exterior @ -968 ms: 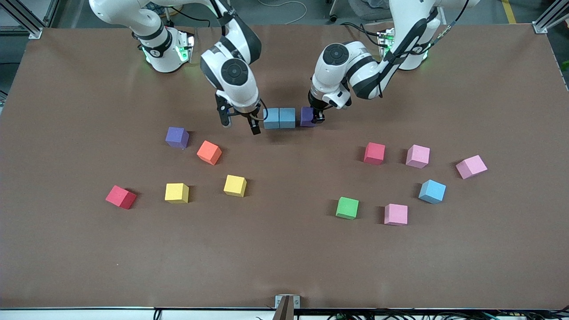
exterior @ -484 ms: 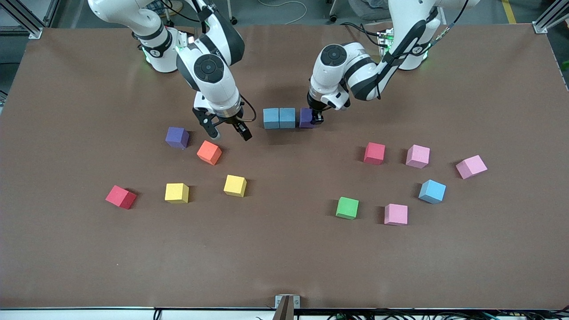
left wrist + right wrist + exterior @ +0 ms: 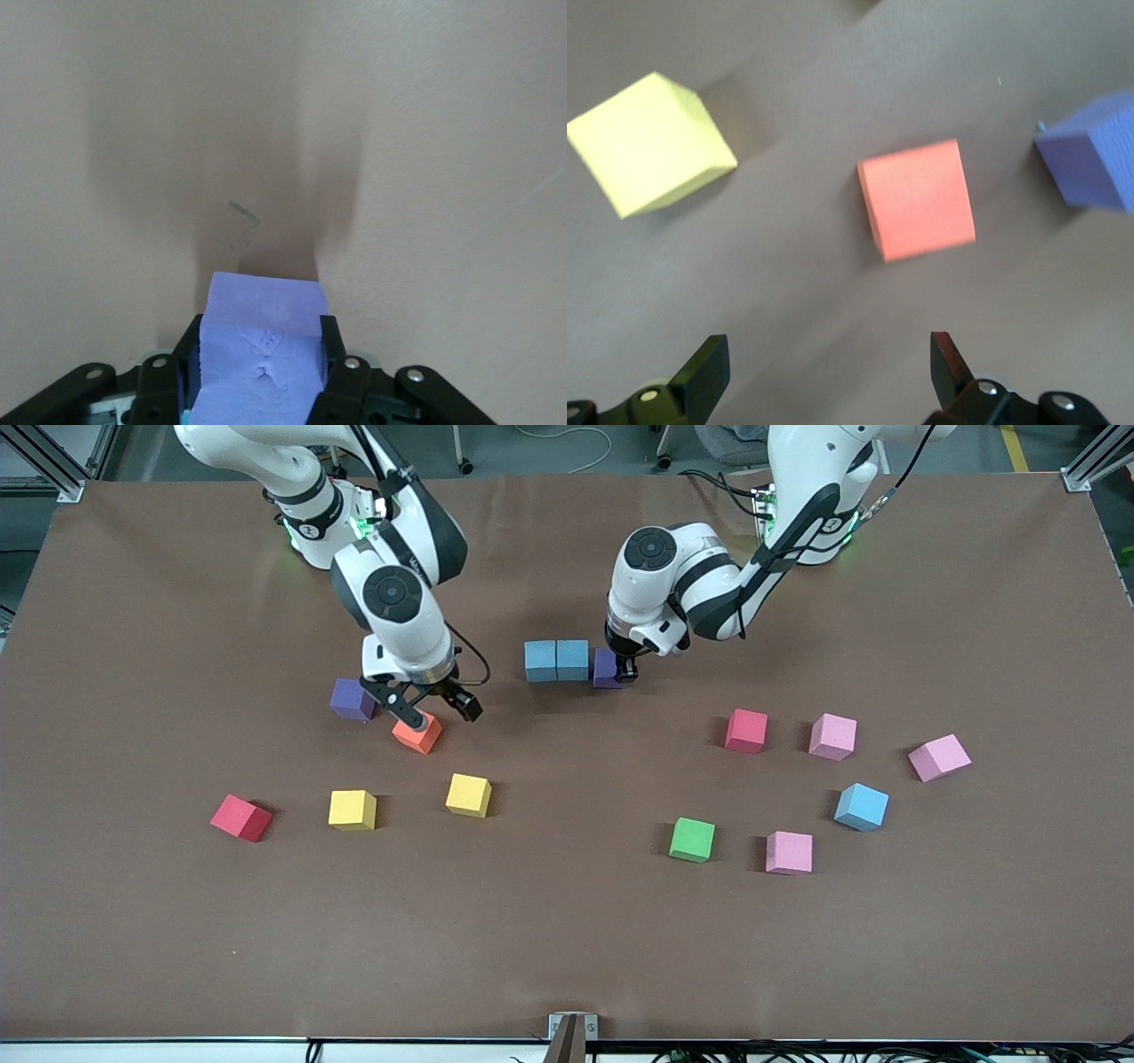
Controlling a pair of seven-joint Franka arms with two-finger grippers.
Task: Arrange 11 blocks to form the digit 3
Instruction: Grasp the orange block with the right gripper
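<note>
Right now the left gripper (image 3: 617, 670) is squeezing a purple block (image 3: 606, 669) tight, holding it down at the table just beside the two blue blocks (image 3: 556, 661) that sit side by side in a row, so the digit 3 has only its first bar started. To do this step well, I think it should push the purple block snug against the blue one, keep the edges straight, and only then let go. Meanwhile the right gripper (image 3: 431, 710) hangs with its fingers wide apart over the orange block (image 3: 417, 734), and it should line up square with the sides before it comes down to grab
</note>
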